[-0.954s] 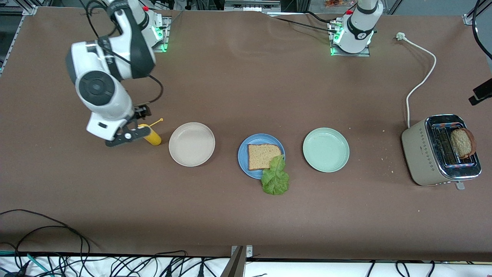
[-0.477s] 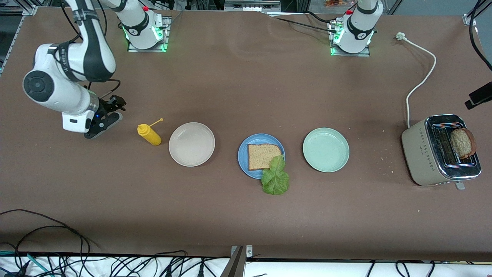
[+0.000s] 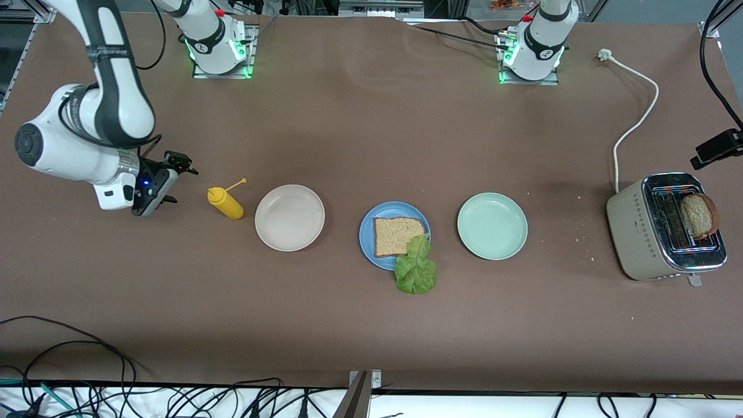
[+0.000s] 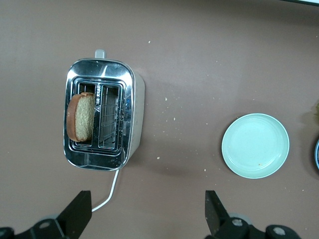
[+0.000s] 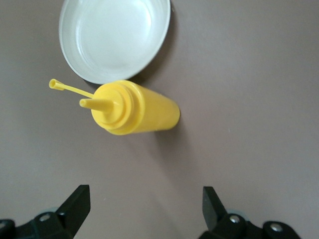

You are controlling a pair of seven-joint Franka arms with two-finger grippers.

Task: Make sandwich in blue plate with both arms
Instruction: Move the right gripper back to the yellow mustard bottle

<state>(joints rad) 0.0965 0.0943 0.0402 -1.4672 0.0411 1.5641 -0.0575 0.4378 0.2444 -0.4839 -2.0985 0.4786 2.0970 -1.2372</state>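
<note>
Left end effector [image 4: 144, 219], fingers spread and empty, hovers over the worktop [image 3: 371, 128] beside the toaster [image 4: 102, 114]; its upright second bread slice [image 4: 79, 123] is nearest me. Blue plate [image 3: 368, 232] with bread and lettuce [image 3: 415, 268] lies toward the right end effector [image 5: 142, 214], which moves open by the yellow bottle [image 5: 132, 107].

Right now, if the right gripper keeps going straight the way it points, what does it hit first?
Most likely the bare table. The right gripper, open, points down, and between its fingers lies brown tabletop just short of the yellow squeeze bottle. The bottle stands beside that line, so a slight drift could clip it; depth is unclear.
</note>
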